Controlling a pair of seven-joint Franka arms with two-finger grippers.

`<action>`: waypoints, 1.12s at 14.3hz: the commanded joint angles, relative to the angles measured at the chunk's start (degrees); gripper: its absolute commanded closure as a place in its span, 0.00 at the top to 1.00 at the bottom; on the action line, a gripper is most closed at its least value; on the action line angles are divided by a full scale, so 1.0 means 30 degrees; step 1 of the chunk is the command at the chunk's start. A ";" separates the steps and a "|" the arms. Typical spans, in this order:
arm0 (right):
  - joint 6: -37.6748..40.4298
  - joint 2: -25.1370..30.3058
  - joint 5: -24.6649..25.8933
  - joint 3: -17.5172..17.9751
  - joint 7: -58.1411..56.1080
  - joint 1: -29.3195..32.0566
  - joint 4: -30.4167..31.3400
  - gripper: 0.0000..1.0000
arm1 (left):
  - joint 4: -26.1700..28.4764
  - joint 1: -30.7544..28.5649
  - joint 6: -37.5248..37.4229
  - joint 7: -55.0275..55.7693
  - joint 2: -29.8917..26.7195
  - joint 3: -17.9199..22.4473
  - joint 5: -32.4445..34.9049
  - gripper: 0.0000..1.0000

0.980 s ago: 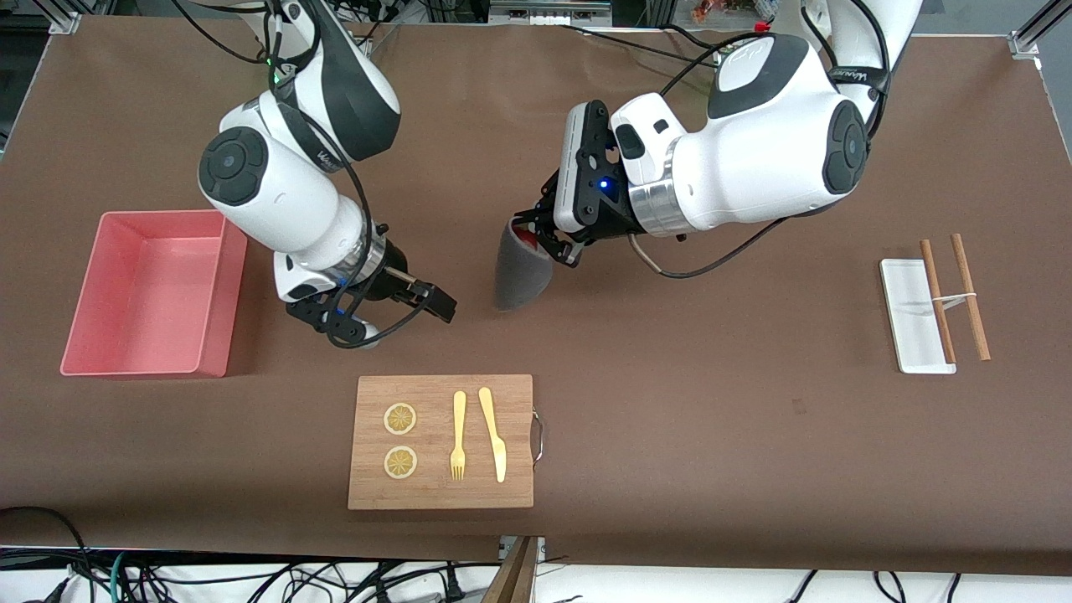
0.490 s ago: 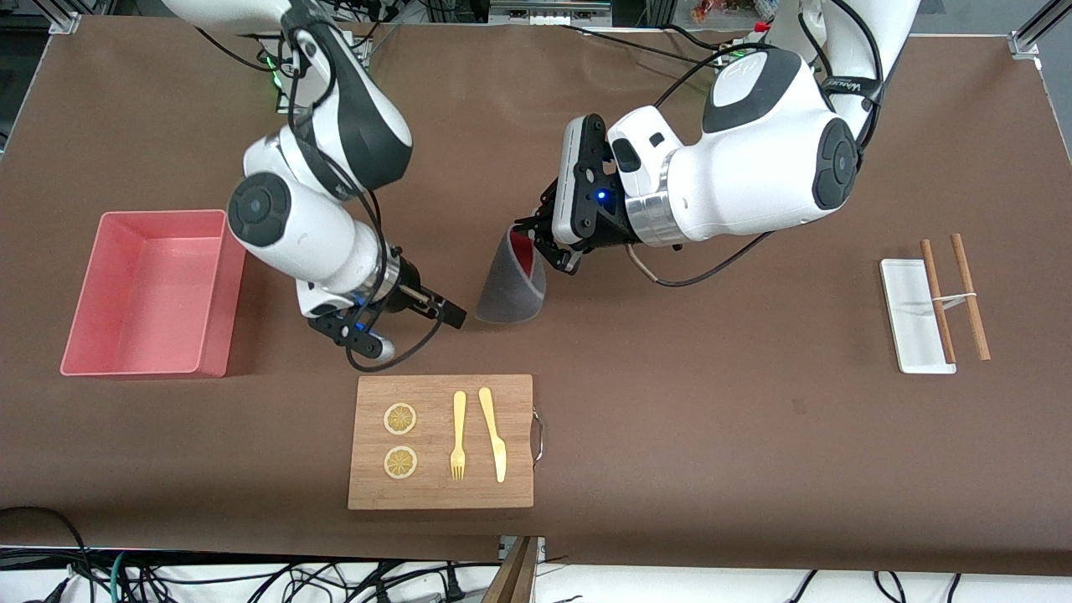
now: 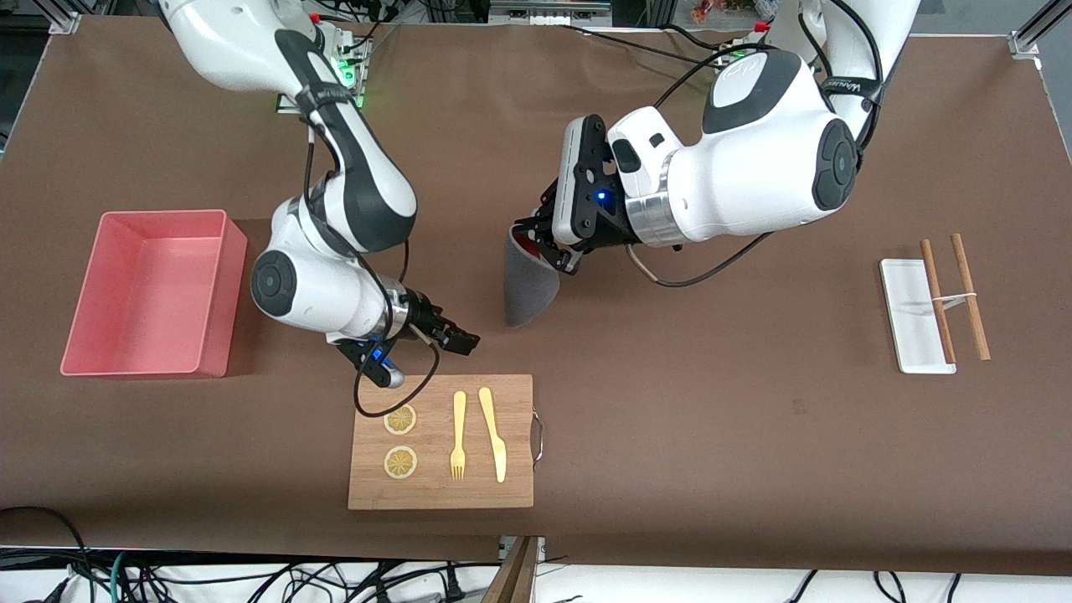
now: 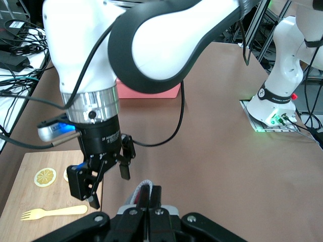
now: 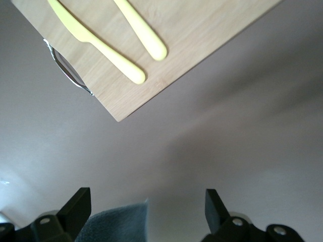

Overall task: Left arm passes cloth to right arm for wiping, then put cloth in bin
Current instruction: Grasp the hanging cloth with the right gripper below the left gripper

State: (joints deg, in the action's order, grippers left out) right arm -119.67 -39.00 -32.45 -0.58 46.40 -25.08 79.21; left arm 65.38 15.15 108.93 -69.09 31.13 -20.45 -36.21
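- Front view: bright, even overhead light; sharp all over. Soft short shadows under both arms and beside the bin (image 3: 151, 289).
- Slight glare on white arm shells; green LED glows at right arm's base.
- Left wrist view: well lit, close gripper parts a bit soft.
- Right wrist view: dimmer, greyish cast; table (image 5: 212, 136) w/ broad diffuse shadows; cloth (image 5: 118, 224) soft.
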 commanded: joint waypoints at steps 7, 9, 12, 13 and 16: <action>0.0456 -0.1151 -0.2831 0.0136 0.0002 -0.0134 -0.0562 1.00 | 0.0266 0.0048 0.0164 -0.0524 -0.0036 0.0021 -0.0322 0.00; 0.1099 -0.1209 -0.3067 0.0136 0.0089 -0.0194 -0.0533 1.00 | 0.0266 0.0019 0.0164 -0.0553 -0.0036 0.0021 -0.0322 0.00; 0.1394 -0.1618 -0.4498 0.0165 0.0148 -0.0253 -0.0474 1.00 | 0.0266 -0.0011 0.0164 -0.0553 -0.0036 0.0021 -0.0322 0.00; 0.1395 -0.1852 -0.4939 0.0136 0.0148 -0.0253 -0.0474 1.00 | 0.0266 -0.0011 0.0164 -0.0553 -0.0036 0.0021 -0.0322 0.00; 0.1424 -0.2176 -0.5119 0.0165 0.0207 -0.0457 -0.0445 1.00 | 0.0266 -0.0011 0.0164 -0.0553 -0.0036 0.0021 -0.0322 0.00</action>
State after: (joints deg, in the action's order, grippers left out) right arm -116.25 -44.54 -46.31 -0.07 46.54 -25.92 78.88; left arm 65.82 15.16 108.94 -69.12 31.28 -20.45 -36.21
